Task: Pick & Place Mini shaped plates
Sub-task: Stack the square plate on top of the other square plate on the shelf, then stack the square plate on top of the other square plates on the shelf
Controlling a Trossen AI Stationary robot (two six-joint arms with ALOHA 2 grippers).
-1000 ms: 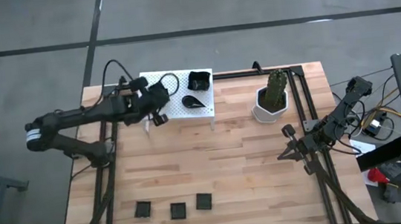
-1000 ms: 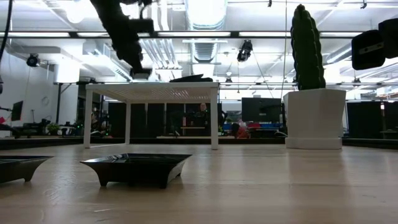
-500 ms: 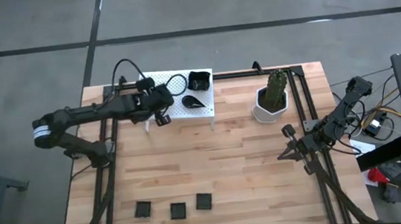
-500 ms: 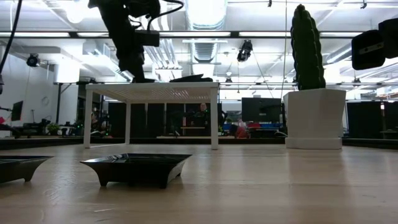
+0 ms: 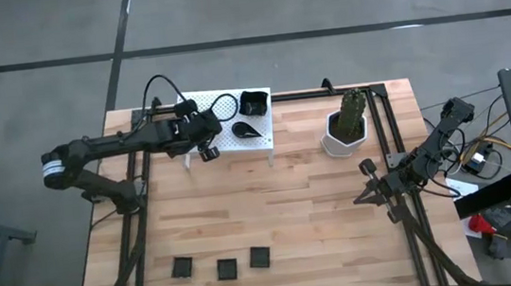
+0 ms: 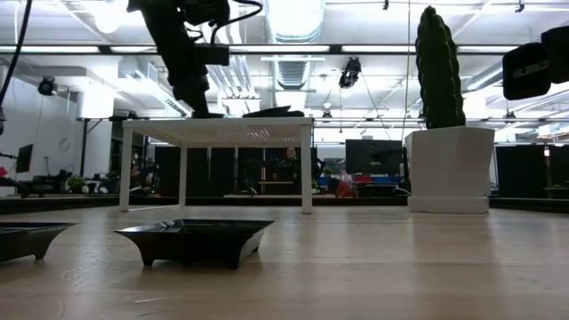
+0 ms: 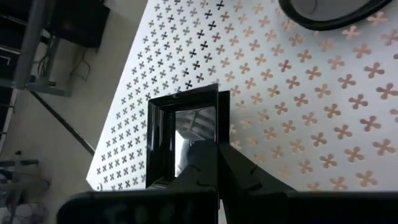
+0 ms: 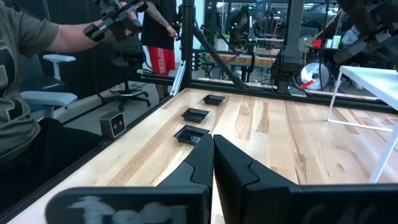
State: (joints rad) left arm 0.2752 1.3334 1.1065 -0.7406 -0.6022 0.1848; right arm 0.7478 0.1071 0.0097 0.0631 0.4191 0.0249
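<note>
Left pincer (image 7: 217,163) clamps a glossy black raised-rim square plate (image 7: 180,134) against the white perforated rack (image 7: 323,124); right pincer (image 8: 213,155) closed, empty.

Pale wood table (image 5: 310,213) w/ plank stripes, black frame rails. White rack (image 5: 236,140), top punched w/ small clover-shaped holes. Glossy black dishes: three (image 5: 222,269) along table's front edge, two more on rack. Green cactus (image 5: 353,109) in white pot (image 5: 339,141). Arms dark, left one w/ white band.
</note>
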